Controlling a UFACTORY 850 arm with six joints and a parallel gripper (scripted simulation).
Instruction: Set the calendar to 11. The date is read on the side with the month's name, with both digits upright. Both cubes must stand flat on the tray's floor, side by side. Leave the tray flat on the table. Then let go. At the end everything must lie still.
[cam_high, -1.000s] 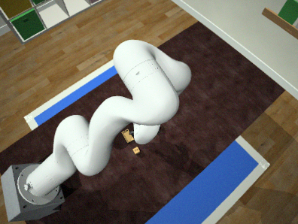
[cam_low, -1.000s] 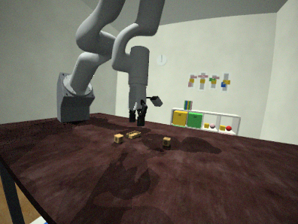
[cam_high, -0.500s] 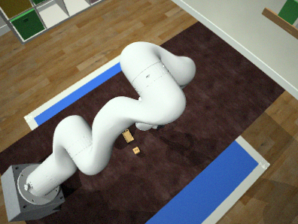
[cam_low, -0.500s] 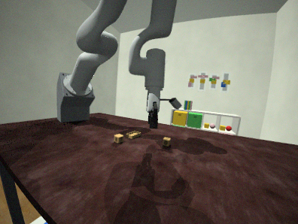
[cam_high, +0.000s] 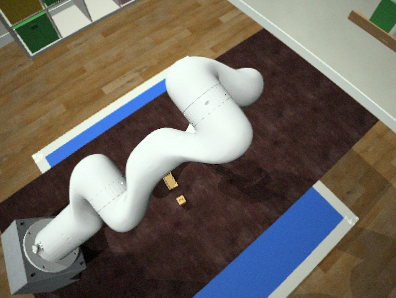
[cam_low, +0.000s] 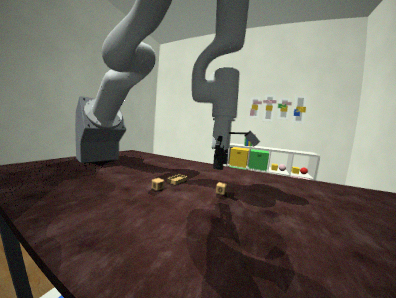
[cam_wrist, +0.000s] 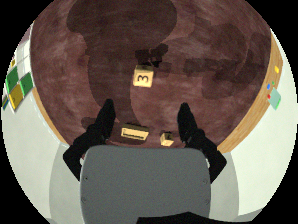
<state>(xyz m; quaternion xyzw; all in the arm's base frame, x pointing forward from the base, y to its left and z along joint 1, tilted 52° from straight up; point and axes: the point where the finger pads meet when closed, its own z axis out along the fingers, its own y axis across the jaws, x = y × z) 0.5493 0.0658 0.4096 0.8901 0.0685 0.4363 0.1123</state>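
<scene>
From the top, caught the calendar tray (cam_high: 170, 181) (cam_low: 177, 179) (cam_wrist: 134, 133) beside the arm (cam_high: 220, 135) (cam_low: 227, 95), between the two long edges of the worktop (cam_high: 305, 100) (cam_low: 120, 240) (cam_wrist: 165, 115) and somewhat nearer the base end than the far right-hand corner. Found the cube marked 2 (cam_high: 180, 200) (cam_low: 158, 184) (cam_wrist: 166, 139) loose just beside it, digit upward; could not find the other cube or the fingers, probably hidden under the arm. In the exterior view, saw the tray lying low toward the back edge, with no cube in it, and one cube on either side: the 2 near it on the left, the cube marked 3 (cam_low: 221, 188) (cam_wrist: 143, 77) farther off to the right. Made out the gripper (cam_low: 219, 166) (cam_wrist: 146, 108) pointing down, well above the worktop and closer to the back edge than the right-hand cube. In the wrist view, read a 3 on that cube, ahead of the fingers; saw these spread fully wide, holding nothing. Judged the step in hand as an approach to the 3 cube, with setting and placing still undone. Needed next, most likely, to centre over it, line up with two opposite faces, descend and close, then turn a 1 upright toward the month side; could not read the month's name.
</scene>
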